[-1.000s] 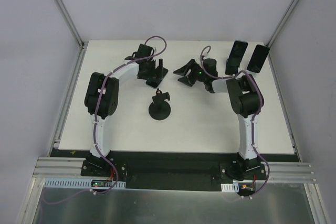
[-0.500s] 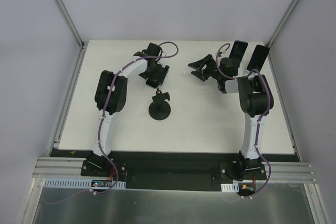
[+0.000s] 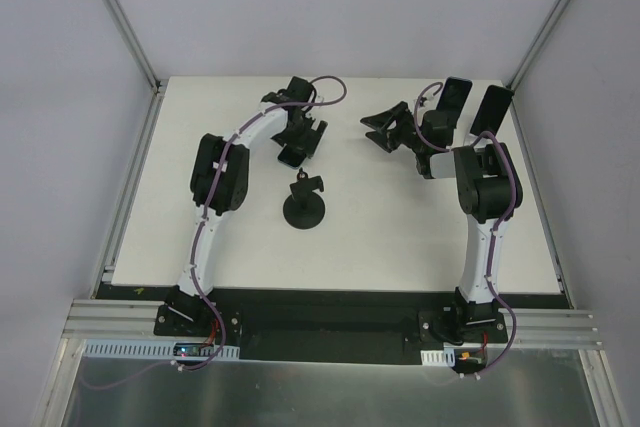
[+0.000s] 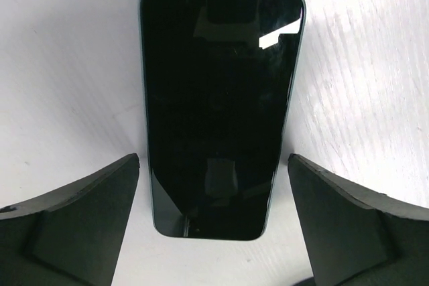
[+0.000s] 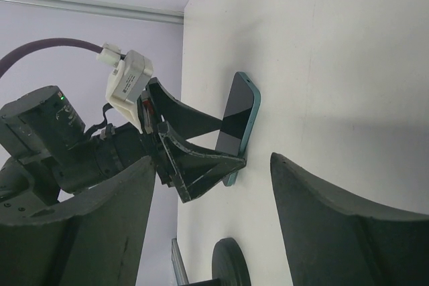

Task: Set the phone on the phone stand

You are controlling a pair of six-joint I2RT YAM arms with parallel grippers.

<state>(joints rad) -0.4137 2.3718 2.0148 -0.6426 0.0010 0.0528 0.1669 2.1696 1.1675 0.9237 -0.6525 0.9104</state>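
The phone [image 4: 218,105] lies flat on the white table, dark screen up, with a teal edge. My left gripper [image 4: 213,160] is open just above it, one finger on each side of the phone's near end, not touching. In the top view the left gripper [image 3: 300,134] covers most of the phone [image 3: 291,157]. The black phone stand [image 3: 303,205] stands just in front of it, with nothing on it. My right gripper [image 3: 373,130] is open and empty to the right. In the right wrist view the right gripper [image 5: 208,165] faces the phone [image 5: 242,115] and the stand's base [image 5: 228,264].
Two more dark phones [image 3: 452,107] [image 3: 490,110] lie at the table's back right corner, behind the right arm. Grey walls with metal rails enclose the table at the back and sides.
The left arm has shifted a little right and settled over the phone. The right gripper has drawn back to the right, away from the middle, and has since held still.
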